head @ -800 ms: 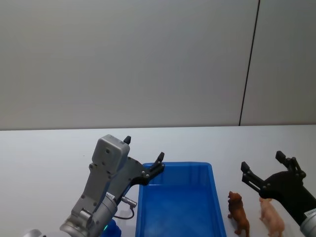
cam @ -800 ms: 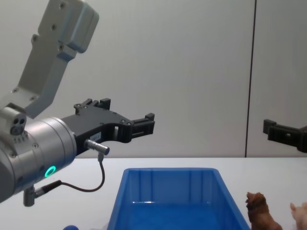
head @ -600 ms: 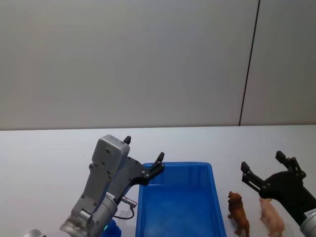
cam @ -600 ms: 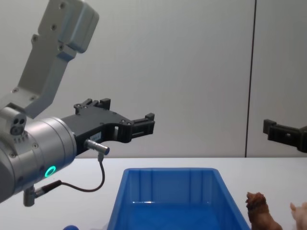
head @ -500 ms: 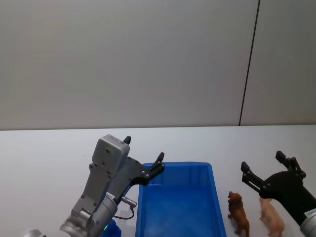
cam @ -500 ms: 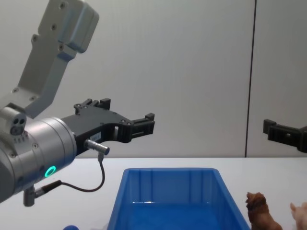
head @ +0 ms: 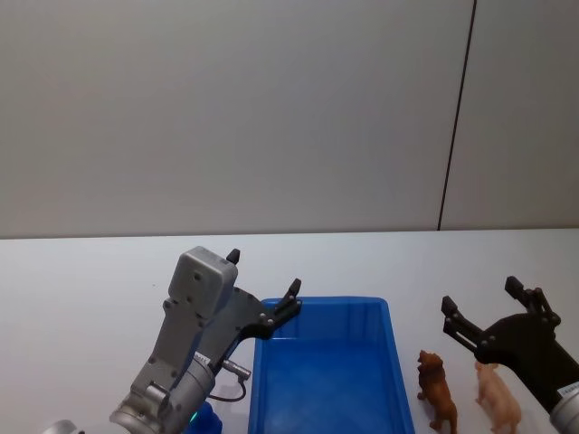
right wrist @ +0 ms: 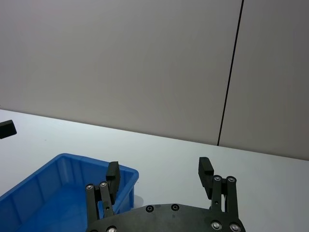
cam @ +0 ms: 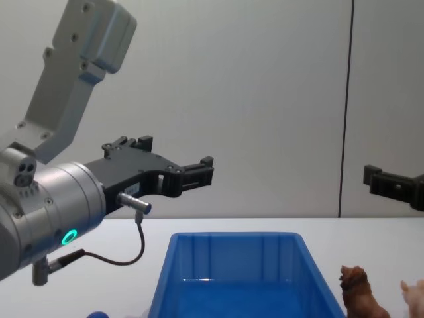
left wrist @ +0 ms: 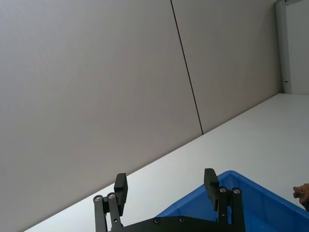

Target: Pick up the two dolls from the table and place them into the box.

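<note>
The blue box (head: 395, 363) sits open-topped on the white table (head: 81, 289), and nothing shows in the part of its inside that I can see. Just right of it stand the two dolls: a reddish-brown maned one (head: 436, 389) and, farther right, a pale pink one (head: 498, 399). My right gripper (head: 479, 294) hovers open above and just behind them, holding nothing. Above the box's far left corner my left gripper (head: 263, 272) hangs open and empty. The chest view has the box (cam: 172, 278), the brown doll (cam: 360, 298) and the left gripper (cam: 173, 152).
A small blue object (head: 206, 418) lies partly hidden under my left arm, left of the box. Bare white tabletop stretches to the left and behind the box. A grey wall with a dark vertical seam (head: 455, 117) rises beyond the table.
</note>
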Action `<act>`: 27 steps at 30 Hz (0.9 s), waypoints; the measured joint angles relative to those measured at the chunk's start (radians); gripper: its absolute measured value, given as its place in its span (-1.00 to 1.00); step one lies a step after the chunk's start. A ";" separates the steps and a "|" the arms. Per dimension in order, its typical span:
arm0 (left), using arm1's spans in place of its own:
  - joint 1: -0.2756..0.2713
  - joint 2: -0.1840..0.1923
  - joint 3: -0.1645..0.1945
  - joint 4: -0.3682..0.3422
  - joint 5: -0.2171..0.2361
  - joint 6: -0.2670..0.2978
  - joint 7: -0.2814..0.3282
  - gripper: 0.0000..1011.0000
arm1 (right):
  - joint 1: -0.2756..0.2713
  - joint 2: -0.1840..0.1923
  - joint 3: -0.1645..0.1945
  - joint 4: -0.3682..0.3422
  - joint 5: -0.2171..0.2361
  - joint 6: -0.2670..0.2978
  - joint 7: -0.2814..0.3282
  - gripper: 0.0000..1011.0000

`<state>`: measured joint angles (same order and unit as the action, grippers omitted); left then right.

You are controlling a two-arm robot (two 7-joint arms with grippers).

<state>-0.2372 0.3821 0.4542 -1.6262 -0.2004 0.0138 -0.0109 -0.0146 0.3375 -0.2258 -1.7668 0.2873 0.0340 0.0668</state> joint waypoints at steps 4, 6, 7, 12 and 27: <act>0.000 0.000 0.000 0.000 0.000 0.000 0.000 0.98 | 0.000 0.000 0.000 0.000 0.000 0.000 0.000 0.98; 0.000 0.000 0.000 0.000 0.000 0.000 0.000 0.98 | 0.000 0.000 0.000 0.000 0.000 0.000 0.000 0.98; 0.000 0.000 0.000 0.000 0.000 0.000 0.000 0.98 | 0.000 0.000 0.000 0.000 0.000 0.000 0.000 0.98; 0.000 0.000 0.000 0.000 0.000 0.000 0.000 0.98 | 0.000 0.000 0.000 0.000 0.000 0.000 0.000 0.98; 0.000 0.000 0.000 0.000 0.000 0.000 0.000 0.98 | -0.002 0.000 0.005 0.000 0.001 0.012 -0.013 0.98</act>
<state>-0.2372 0.3821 0.4542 -1.6262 -0.2004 0.0138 -0.0109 -0.0162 0.3374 -0.2212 -1.7668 0.2883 0.0464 0.0543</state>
